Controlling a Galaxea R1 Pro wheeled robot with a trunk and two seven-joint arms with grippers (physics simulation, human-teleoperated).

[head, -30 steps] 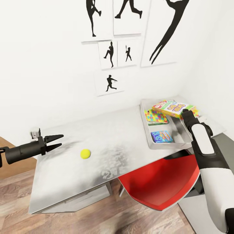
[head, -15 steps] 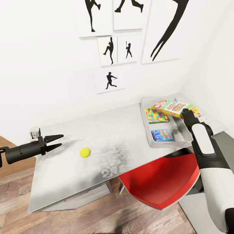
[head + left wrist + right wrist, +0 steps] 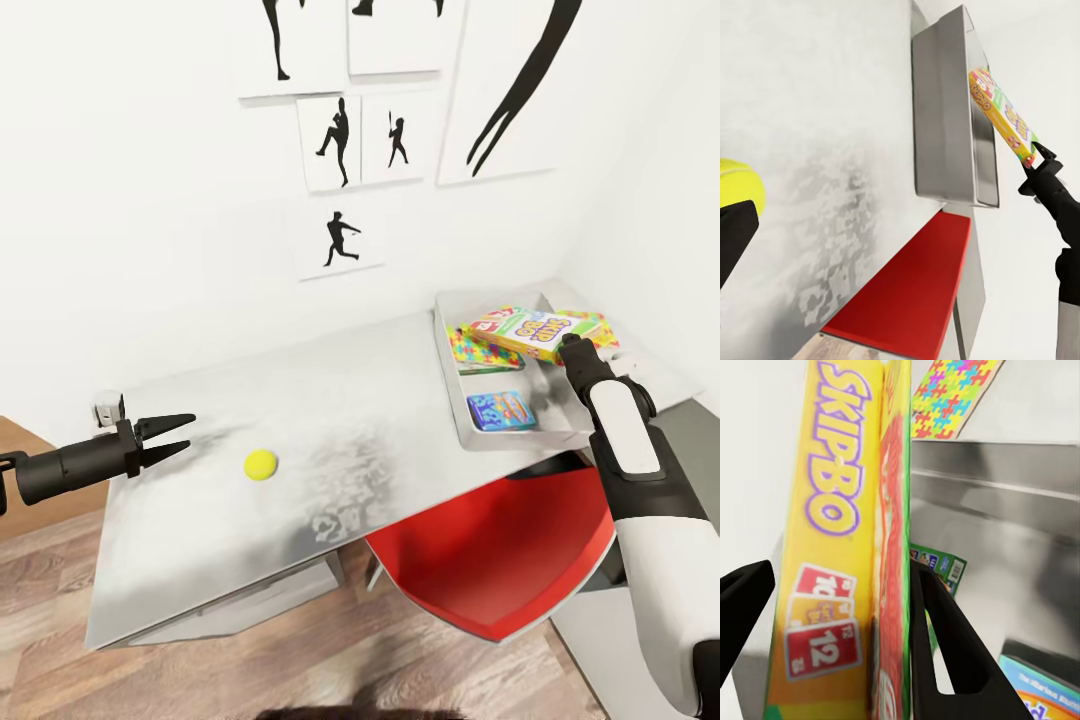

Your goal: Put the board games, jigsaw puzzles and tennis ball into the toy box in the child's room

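While the right claw (image 3: 566, 345) grips one Skip-Bo box (image 3: 524, 331), the left claw (image 3: 172, 434) gapes.

A wide bare stretch of grey table (image 3: 330, 420) is lying open between the left gripper (image 3: 170, 437) and the tray (image 3: 452, 400), with only a small ball (image 3: 261, 464) sitting on it, near the gripper's parted fingers. The tray is crowding up: a puzzle box (image 3: 478, 353) and a blue box (image 3: 500, 410) are covering part of its floor, and the card game box (image 3: 525, 331), pinched by the right gripper (image 3: 567, 349), is hanging over its far end. The wall (image 3: 180, 220) is closing off the table's back edge. A red chair (image 3: 500, 560) is filling the gap under the table's front edge, possibly touching it.
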